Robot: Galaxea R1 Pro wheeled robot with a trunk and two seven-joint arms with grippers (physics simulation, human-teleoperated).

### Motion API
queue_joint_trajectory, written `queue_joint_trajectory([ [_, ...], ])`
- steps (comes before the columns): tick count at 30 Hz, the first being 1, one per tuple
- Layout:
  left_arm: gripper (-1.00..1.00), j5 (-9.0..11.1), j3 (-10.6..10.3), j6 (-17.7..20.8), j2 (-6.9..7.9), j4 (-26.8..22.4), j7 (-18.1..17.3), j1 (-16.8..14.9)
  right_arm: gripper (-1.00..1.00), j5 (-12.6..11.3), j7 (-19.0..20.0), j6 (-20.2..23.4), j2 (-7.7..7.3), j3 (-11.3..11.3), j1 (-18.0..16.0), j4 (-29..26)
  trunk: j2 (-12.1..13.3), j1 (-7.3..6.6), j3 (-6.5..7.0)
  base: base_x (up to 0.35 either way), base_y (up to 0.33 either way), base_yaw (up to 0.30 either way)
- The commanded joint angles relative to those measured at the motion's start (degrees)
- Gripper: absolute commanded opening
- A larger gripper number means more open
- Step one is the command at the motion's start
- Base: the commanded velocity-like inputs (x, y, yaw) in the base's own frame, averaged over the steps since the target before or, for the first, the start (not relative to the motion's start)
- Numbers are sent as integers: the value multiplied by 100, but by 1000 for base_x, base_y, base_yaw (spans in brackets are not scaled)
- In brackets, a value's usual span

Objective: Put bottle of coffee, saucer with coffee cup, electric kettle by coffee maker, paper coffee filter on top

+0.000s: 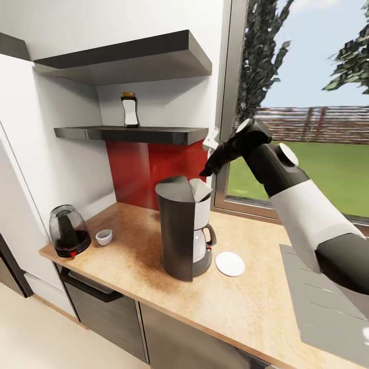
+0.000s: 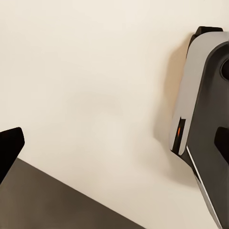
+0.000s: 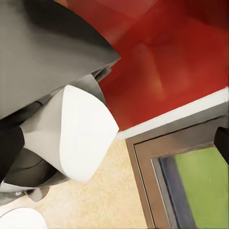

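Note:
The dark coffee maker (image 1: pixel 177 233) stands mid-countertop (image 1: pixel 246 307), with the off-white paper coffee filter (image 1: pixel 200 188) resting on its slanted top. My right gripper (image 1: pixel 207 170) hovers just above and behind the filter, open; in the right wrist view the filter (image 3: pixel 83 136) lies between the spread fingertips (image 3: pixel 9 148). The white saucer (image 1: pixel 230 264) sits right of the machine. Further left are the coffee cup (image 1: pixel 104 237) and the electric kettle (image 1: pixel 68 230). The bottle of coffee (image 1: pixel 130 110) stands on the kitchen shelf (image 1: pixel 133 135). My left gripper (image 2: pixel 114 145) is open over pale floor.
A grey cooktop (image 1: pixel 320 302) lies in the counter's right end. A second shelf (image 1: pixel 128 59) hangs above the first. The window frame (image 1: pixel 225 128) and a red backsplash (image 1: pixel 148 174) stand behind the machine. A tall white cabinet (image 1: pixel 20 169) flanks the counter's left end.

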Motion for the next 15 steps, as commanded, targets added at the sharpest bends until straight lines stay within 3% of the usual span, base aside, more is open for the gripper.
queue_joint_trajectory([
  [1, 100, 15, 18, 6, 0, 11, 8, -7, 100, 45, 42, 27, -6, -11, -2, -44, -3, 2, -3, 0, 0, 0],
  [9, 100, 15, 19, 6, 0, 11, 11, -7, 100, 48, 44, 28, -27, -101, -2, -397, -3, 2, -3, -5, 6, 0],
  [15, 100, 16, 19, 6, 0, 3, 15, -7, 100, 56, 16, 33, -36, -226, -8, -544, -3, 2, -3, -147, 137, 0],
])
